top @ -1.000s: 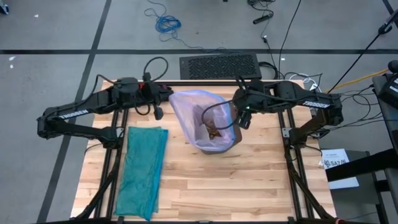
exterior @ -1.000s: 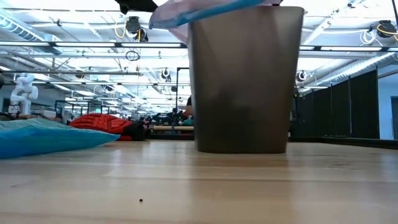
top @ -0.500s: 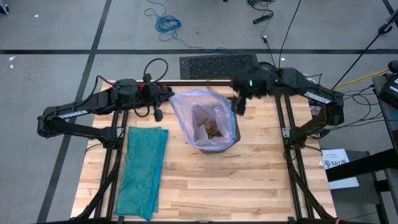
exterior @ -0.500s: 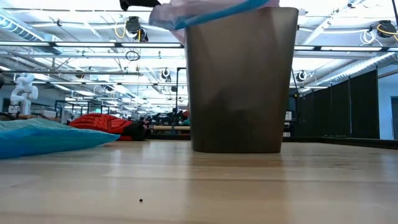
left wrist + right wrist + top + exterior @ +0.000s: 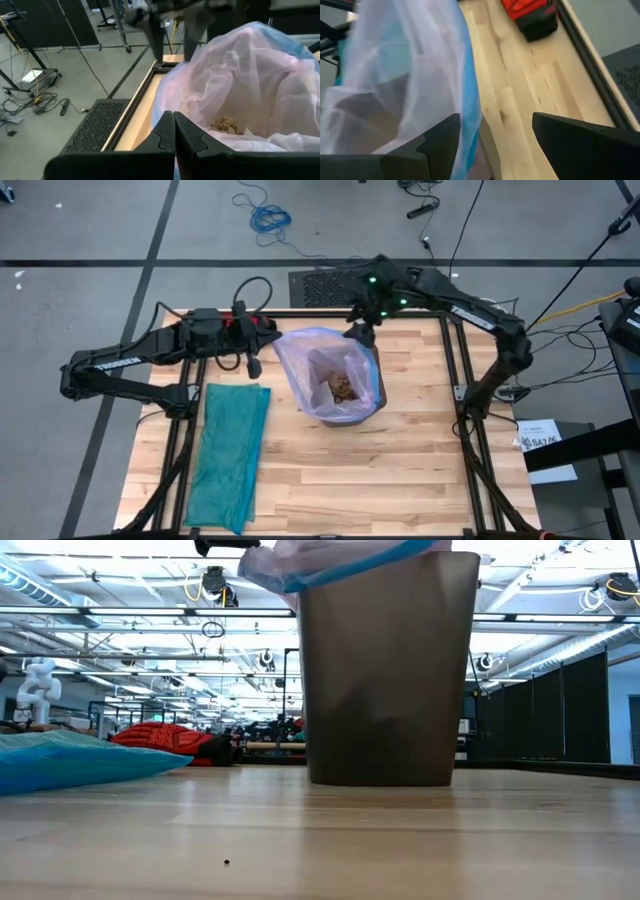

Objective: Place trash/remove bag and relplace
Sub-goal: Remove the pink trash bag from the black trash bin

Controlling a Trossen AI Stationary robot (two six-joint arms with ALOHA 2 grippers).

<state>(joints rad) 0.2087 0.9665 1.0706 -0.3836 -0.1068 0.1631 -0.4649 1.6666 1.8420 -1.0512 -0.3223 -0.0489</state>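
The brown bin [image 5: 385,670] stands mid-table, lined with the pale pink bag [image 5: 325,365], which has a blue hem. Brown paper trash wads [image 5: 343,388] lie at the bottom inside; they also show in the left wrist view [image 5: 225,124]. My left gripper [image 5: 254,364] is shut at the bag's left rim, which is drawn out past the bin. My right gripper [image 5: 360,332] hangs open over the bag's far rim. The blue hem [image 5: 470,100] runs close by one of its fingers, and I cannot tell whether they touch. My left gripper is shut on the bag's left rim [image 5: 210,137], pinched between its two fingers [image 5: 165,135] and coming about level from the table's left. The fingers hide the spot itself. The rim is pulled out sideways above the bin's left edge [image 5: 262,562].
A folded teal-green plastic bag [image 5: 230,455] lies on the table's left part. A red glove [image 5: 530,15] sits by the far edge, behind my left gripper. The near half of the wooden table [image 5: 400,480] is otherwise bare. A black mat [image 5: 352,285] lies on the floor beyond.
My right gripper has swung from the bin's right side toward the far edge, ending above the bag's far rim. The bin has slid slightly toward the table's left. My left gripper has stayed put.
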